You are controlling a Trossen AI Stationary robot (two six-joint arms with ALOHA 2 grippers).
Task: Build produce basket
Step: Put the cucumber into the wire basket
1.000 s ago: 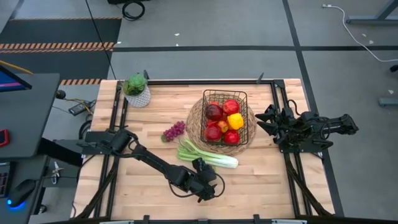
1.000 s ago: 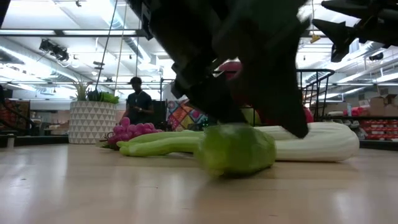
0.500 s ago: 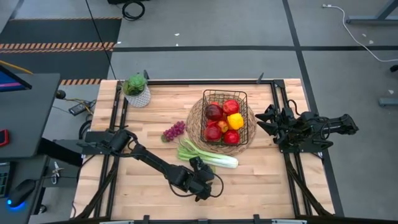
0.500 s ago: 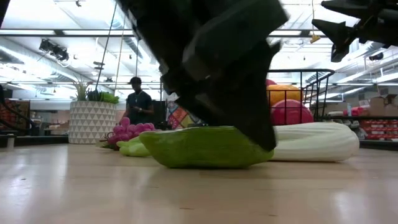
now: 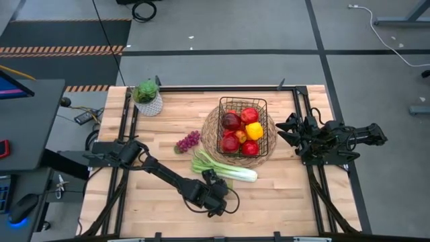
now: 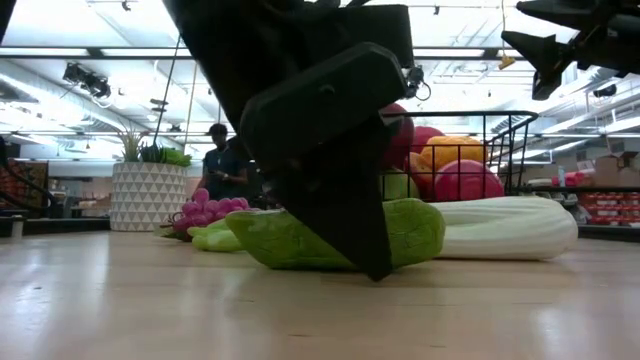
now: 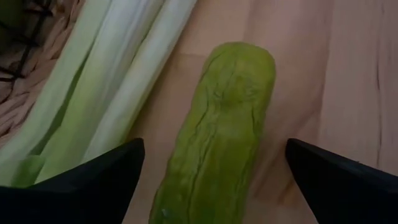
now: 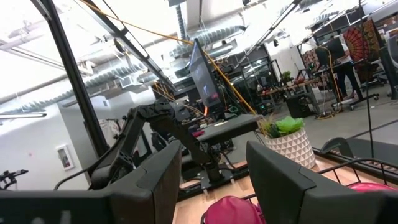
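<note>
A green cucumber (image 7: pixel 217 137) lies flat on the wooden table, just near of the pale-green leek (image 5: pixel 228 168). My left gripper (image 7: pixel 214 149) slants down over it, open, one finger on each side and clear of its skin. In the low view one finger (image 6: pixel 345 215) stands in front of the cucumber (image 6: pixel 290 240). The black wire basket (image 5: pixel 243 126) holds red apples and a yellow pepper. Purple grapes (image 5: pixel 188 141) lie left of it. My right gripper (image 5: pixel 285 131) waits half open at the right edge.
The basket stands on a round woven mat (image 5: pixel 209 131). A potted plant (image 5: pixel 148 97) is at the far left corner. Bare wood stretches along the near edge and the left side. A person (image 6: pixel 222 160) stands far behind the table.
My left gripper has tipped further down and sunk over the cucumber, drifting slightly toward the table's left edge, its fingers still wide apart. The cucumber, a short blurred lump in the low view a second ago, has turned and now lies lengthwise across that view.
</note>
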